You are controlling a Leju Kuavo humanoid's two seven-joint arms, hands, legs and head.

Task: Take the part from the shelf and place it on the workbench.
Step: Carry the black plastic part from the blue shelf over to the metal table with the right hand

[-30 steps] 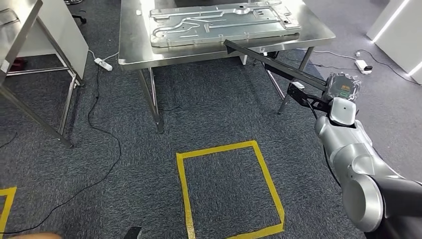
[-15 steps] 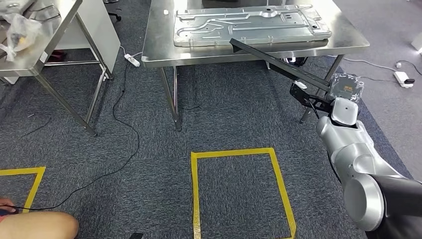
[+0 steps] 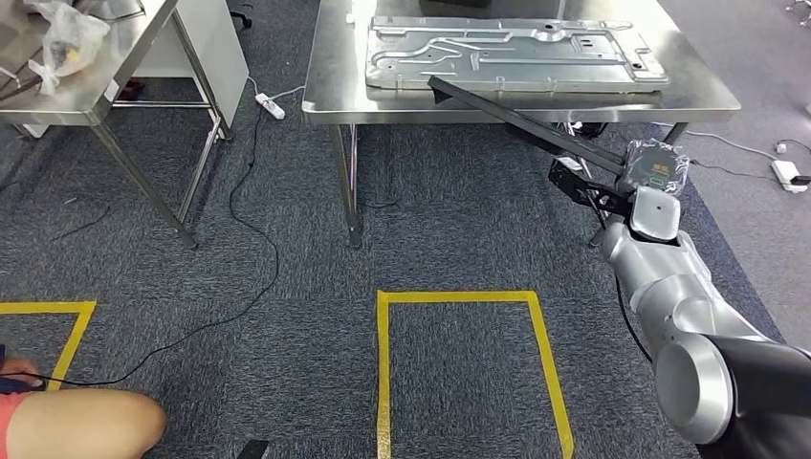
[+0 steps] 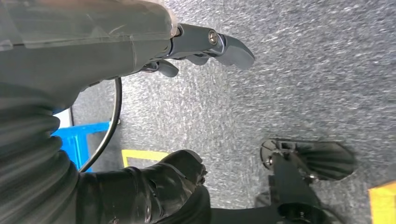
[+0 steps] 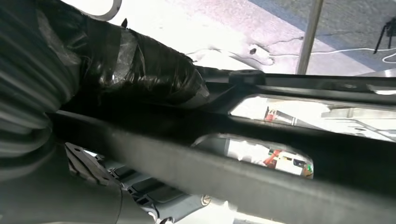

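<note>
From the head view, the right hand (image 3: 643,170), wrapped in clear film, grips one end of a long black part (image 3: 521,124) that slants up and away from it, the far end lying over the near edge of the steel bench (image 3: 330,86); a large grey stamped metal panel (image 3: 512,53) lies flat on that bench, just behind the part's far end; a second steel bench (image 3: 91,81) stands well apart on the left with a clear bag (image 3: 67,43) on it, a white power strip (image 3: 271,105) lies on the grey carpet between the two, and yellow tape (image 3: 459,298) marks a square on the floor below; a person's bare limb (image 3: 81,426) shows at the lower left corner; in the left wrist view, the left hand (image 4: 196,46) hangs over the carpet holding nothing, its fingers (image 4: 229,44) extended; in the right wrist view, the black part (image 5: 261,158) runs across close up, pressed against the taped hand (image 5: 140,70), which holds it
</note>
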